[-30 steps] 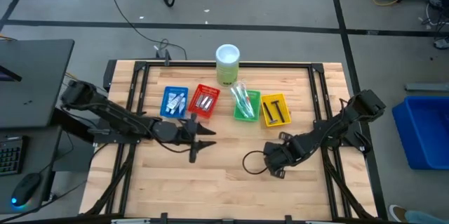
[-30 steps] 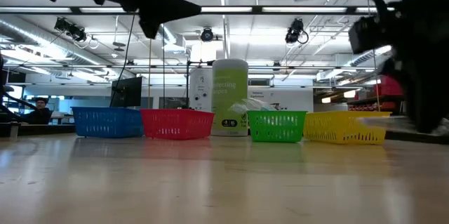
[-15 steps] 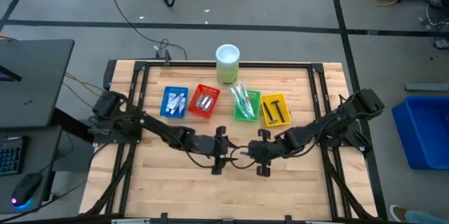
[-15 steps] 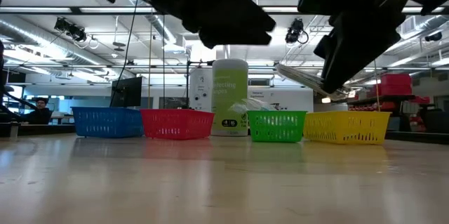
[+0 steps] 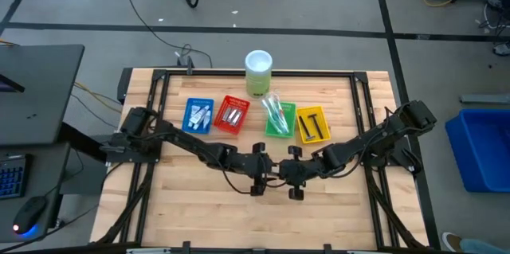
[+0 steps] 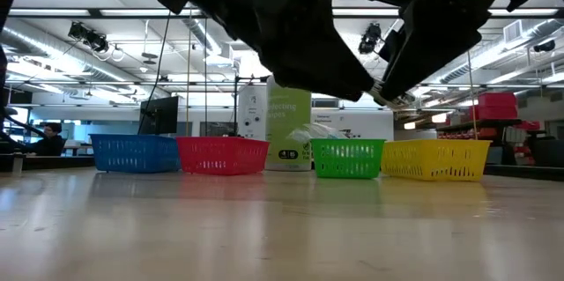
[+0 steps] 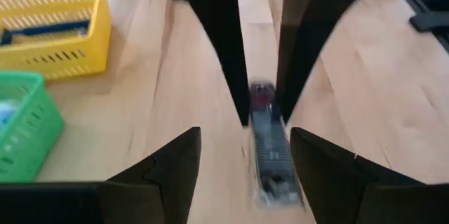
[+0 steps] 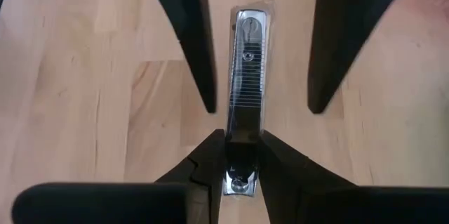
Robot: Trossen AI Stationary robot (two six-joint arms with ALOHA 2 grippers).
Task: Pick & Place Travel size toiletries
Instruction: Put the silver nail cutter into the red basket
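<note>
Over the middle of the table my two grippers meet tip to tip. My right gripper is shut on a silver metal nail clipper in a clear wrapper. My left gripper is open, with one finger on each side of the clipper's free end and a gap on both sides. More toiletries lie in the blue, red, green and yellow trays. My right gripper pinches the clipper's near end between its two fingers. The fingers lie along the clipper, which reaches straight out past the fingertips toward my left gripper. The clipper is lifted clear of the table.
The four trays stand in a row at the far middle of the table. A pale green cylinder with a white top stands behind them. Bare wood lies along the near side. A blue bin stands off the table to the right.
My left gripper has gone toward the table's right and slightly down, up to the clipper's free end. My right gripper has carried the clipper toward the table's left and turned, so the clipper now points at my left gripper, clear of the table.
</note>
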